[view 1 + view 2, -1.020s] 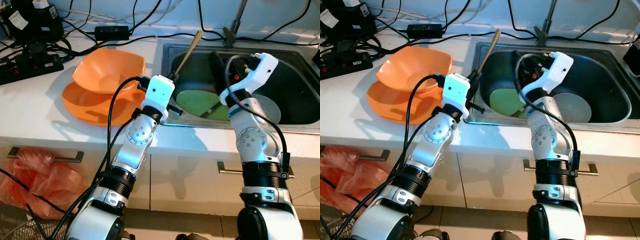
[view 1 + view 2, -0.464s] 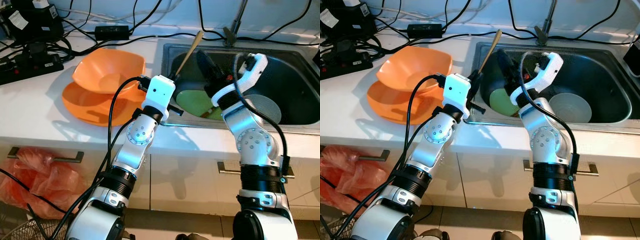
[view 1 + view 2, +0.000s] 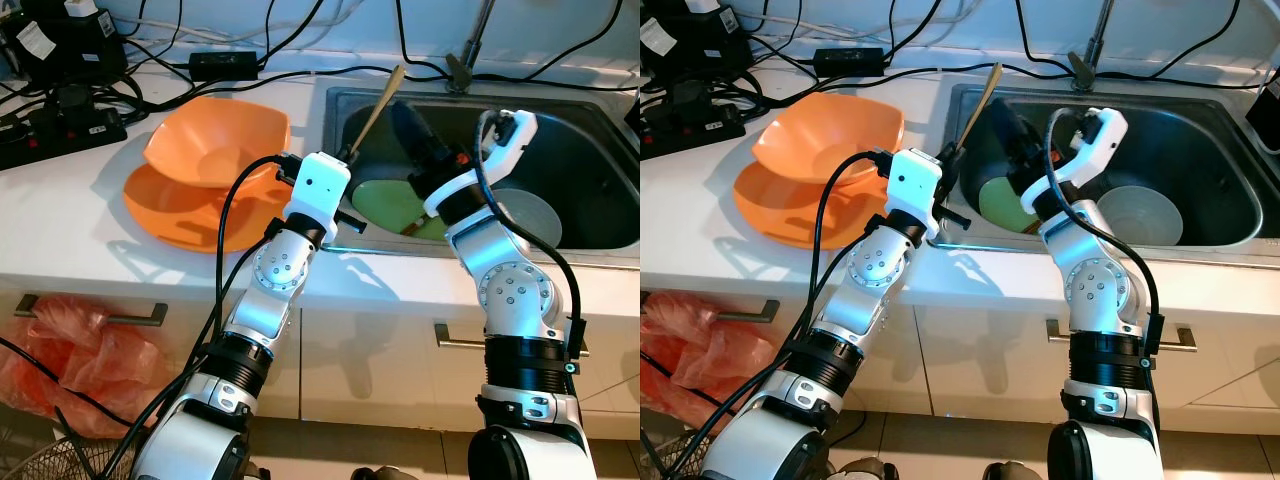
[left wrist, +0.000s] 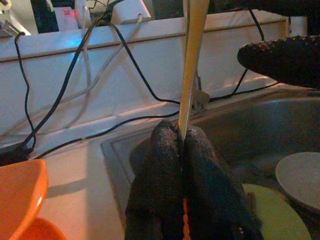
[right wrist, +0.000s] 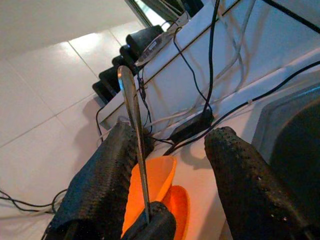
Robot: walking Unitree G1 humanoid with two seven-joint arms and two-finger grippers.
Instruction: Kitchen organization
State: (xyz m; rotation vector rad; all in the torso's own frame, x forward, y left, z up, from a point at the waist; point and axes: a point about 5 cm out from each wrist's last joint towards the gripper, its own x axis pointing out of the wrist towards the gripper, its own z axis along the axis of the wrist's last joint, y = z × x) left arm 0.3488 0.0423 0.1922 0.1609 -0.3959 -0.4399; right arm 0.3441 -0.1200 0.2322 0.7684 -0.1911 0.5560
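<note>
Orange bowls stacked on counter, 9 o'clock of sink; unchanged.
Left gripper at sink's left rim, jaws clamped on wooden spoon; handle points 1 o'clock. No move in last second.
Right gripper swung from 12 toward 10 o'clock, now over green plate, close to spoon. Jaws spread wide, nothing gripped. Grey plate at 3 o'clock of it.
Read: likely handover or regrasp of spoon; spoon not yet put away.
</note>
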